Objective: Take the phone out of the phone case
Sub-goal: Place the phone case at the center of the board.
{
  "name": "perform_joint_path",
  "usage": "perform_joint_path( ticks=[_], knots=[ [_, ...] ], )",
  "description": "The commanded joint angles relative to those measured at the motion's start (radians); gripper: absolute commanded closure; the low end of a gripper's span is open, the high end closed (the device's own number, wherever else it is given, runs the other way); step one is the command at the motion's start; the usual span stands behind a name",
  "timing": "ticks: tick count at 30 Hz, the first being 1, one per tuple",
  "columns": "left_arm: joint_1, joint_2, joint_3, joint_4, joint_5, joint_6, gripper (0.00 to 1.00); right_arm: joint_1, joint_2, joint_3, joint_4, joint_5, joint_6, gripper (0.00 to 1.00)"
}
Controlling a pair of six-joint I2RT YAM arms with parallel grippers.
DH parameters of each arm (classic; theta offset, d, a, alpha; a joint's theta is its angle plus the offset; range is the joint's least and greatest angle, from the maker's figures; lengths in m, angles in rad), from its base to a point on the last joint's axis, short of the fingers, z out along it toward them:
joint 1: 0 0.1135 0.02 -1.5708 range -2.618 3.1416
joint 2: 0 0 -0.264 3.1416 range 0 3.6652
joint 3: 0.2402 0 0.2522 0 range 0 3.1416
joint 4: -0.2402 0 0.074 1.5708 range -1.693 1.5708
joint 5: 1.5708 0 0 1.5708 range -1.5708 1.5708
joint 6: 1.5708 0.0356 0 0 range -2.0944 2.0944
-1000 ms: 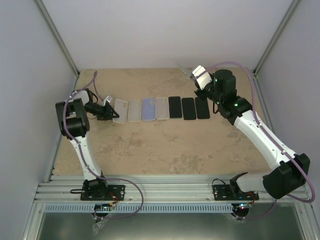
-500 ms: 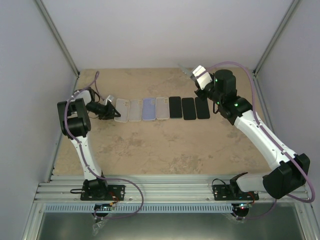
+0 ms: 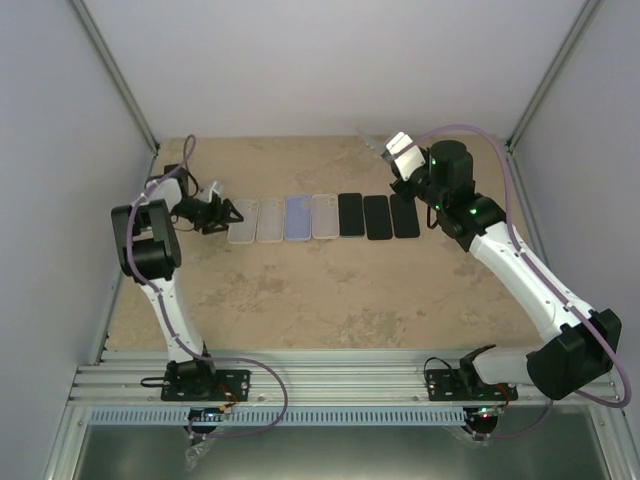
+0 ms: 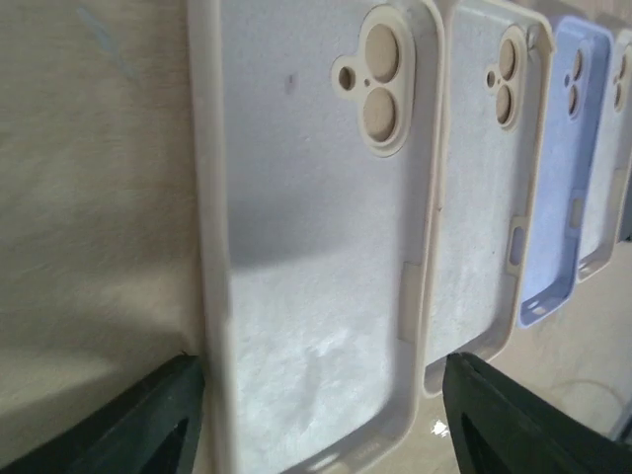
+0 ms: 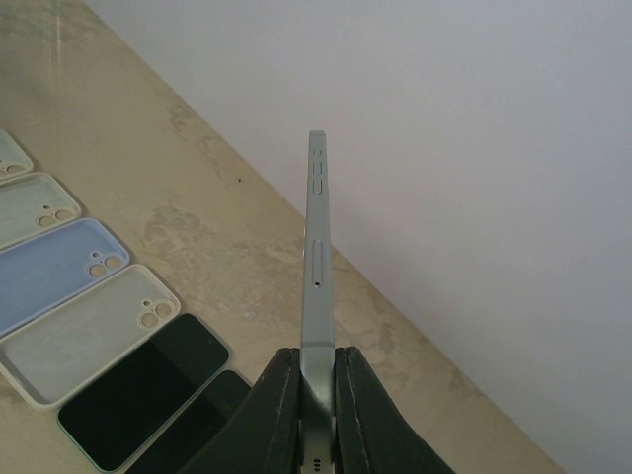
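While the right gripper (image 5: 317, 370) pinches the pale phone (image 5: 316, 237) edge-on above the table (image 3: 330, 290), the left gripper (image 4: 321, 400) stands open astride the empty white phone case (image 4: 306, 197), leftmost of the cases (image 3: 296, 218) lying flat there.

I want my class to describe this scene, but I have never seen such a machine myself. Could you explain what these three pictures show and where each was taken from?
These are two robot arms, the left arm and the right arm, bolted at the near edge of a table. The wide picture looks down from above and behind them. The other two come from a small camera on each wrist, so each shows its own fingers. On the table lies a row: four empty phone cases, among them a light blue case, then three dark phones. The left hand is open, with a finger on either side of the leftmost case. The right hand is shut on a phone, holding it on edge above the table.
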Motion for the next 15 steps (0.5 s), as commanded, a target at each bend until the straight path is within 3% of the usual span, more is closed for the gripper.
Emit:
perform_joint_path(
  ticks=[1, 7, 15],
  knots=[
    [0.004, -0.098, -0.041, 0.084, -0.095, -0.056, 0.21, -0.005, -0.032, 0.018, 0.051, -0.008, 0.008, 1.0],
    [-0.004, -0.211, -0.074, 0.143, -0.154, -0.098, 0.01, -0.004, -0.022, 0.049, 0.044, -0.048, 0.0, 0.99],
    [-0.01, -0.425, -0.058, 0.226, -0.127, -0.207, 0.01, 0.015, -0.005, 0.102, 0.041, -0.06, -0.084, 1.0]
  ],
)
